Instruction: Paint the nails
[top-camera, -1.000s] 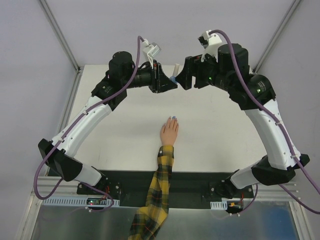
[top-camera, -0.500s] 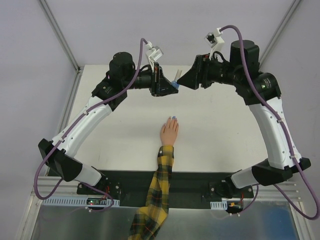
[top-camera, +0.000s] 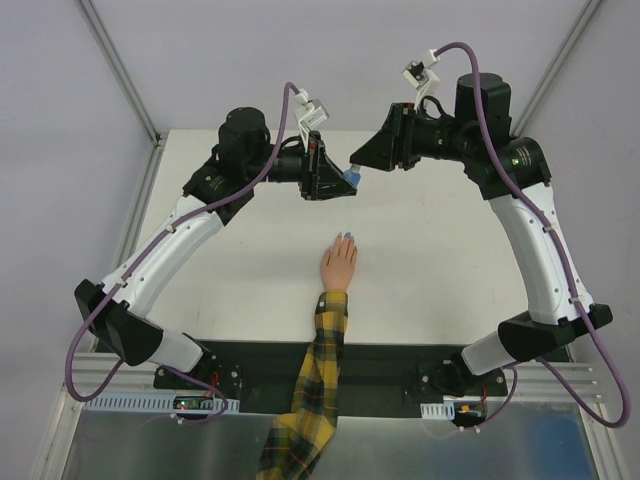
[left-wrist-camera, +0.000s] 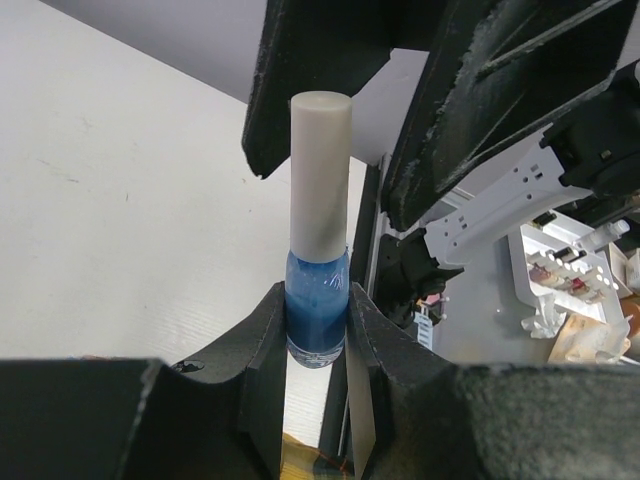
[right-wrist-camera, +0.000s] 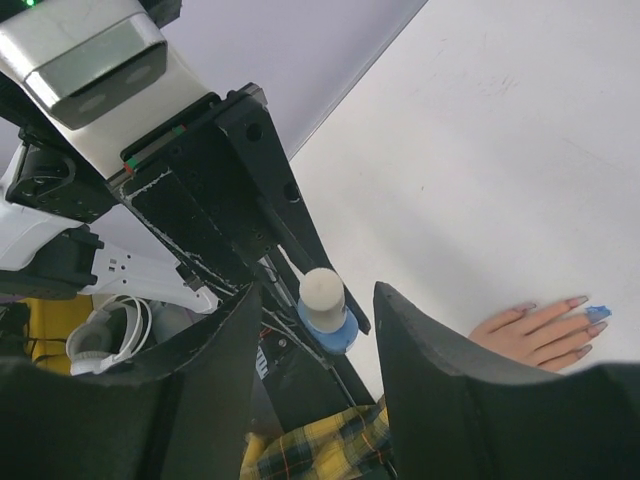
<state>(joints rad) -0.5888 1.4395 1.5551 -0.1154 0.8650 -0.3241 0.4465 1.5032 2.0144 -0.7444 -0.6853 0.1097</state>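
Left gripper (left-wrist-camera: 316, 335): clamped on bottle (left-wrist-camera: 316, 300), whose base is hidden.
Right gripper (right-wrist-camera: 320, 298): fingers apart, flanking cap (right-wrist-camera: 322, 288).
Nails (right-wrist-camera: 597, 313): one blue, the rest pinkish.

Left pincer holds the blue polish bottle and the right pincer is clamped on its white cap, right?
Not quite. The left pincer holds the blue polish bottle, but the right pincer is open. Its fingers stand on either side of the white cap without touching it, as the right wrist view shows.
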